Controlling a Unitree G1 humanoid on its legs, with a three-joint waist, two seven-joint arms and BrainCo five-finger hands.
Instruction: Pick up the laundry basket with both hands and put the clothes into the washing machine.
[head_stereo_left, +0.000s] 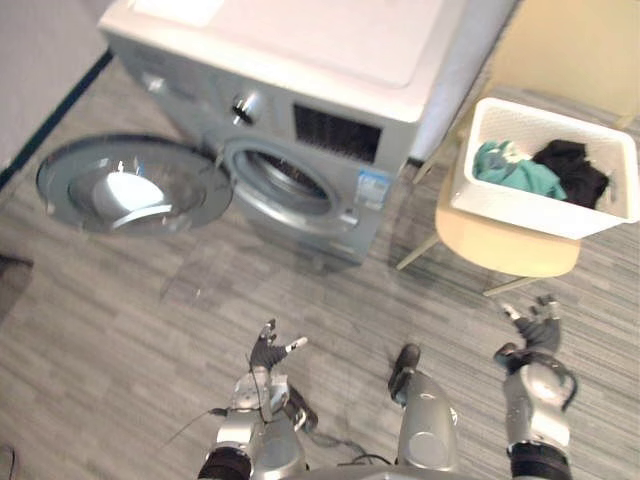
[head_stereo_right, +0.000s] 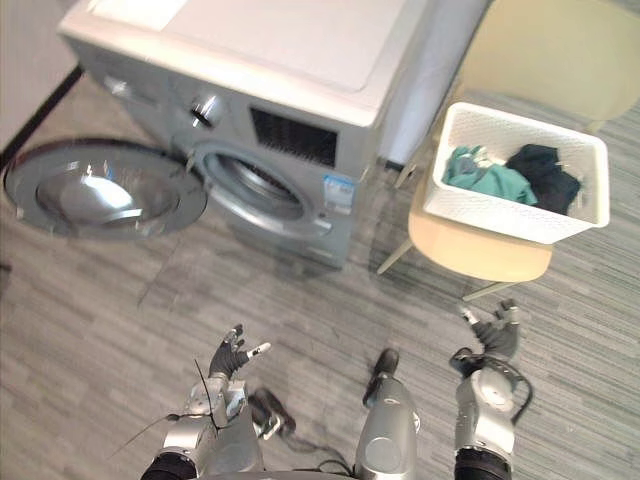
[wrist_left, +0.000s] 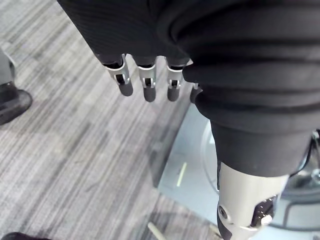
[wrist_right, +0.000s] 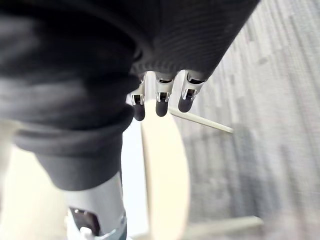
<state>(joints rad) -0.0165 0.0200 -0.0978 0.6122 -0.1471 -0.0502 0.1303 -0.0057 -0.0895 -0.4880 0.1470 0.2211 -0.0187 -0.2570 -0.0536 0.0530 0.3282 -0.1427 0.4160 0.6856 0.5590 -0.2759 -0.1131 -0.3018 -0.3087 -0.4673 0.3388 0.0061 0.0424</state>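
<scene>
Left hand (head_stereo_left: 268, 352) and right hand (head_stereo_left: 535, 325) spread, empty, laundry basket (head_stereo_left: 520, 212) hiding much of chair (head_stereo_left: 505, 250), washing machine (head_stereo_left: 300, 60) top cropped.

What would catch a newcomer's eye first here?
The silver washing machine stands ahead on the left, its round door swung wide open. Right of it, a white laundry basket holding teal and black clothes sits on a pale chair. The left hand and right hand hover open.

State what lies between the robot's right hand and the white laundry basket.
Left eye view: between the right hand and the laundry basket lie bare grey floor and the front of the cream chair bearing the basket.
</scene>
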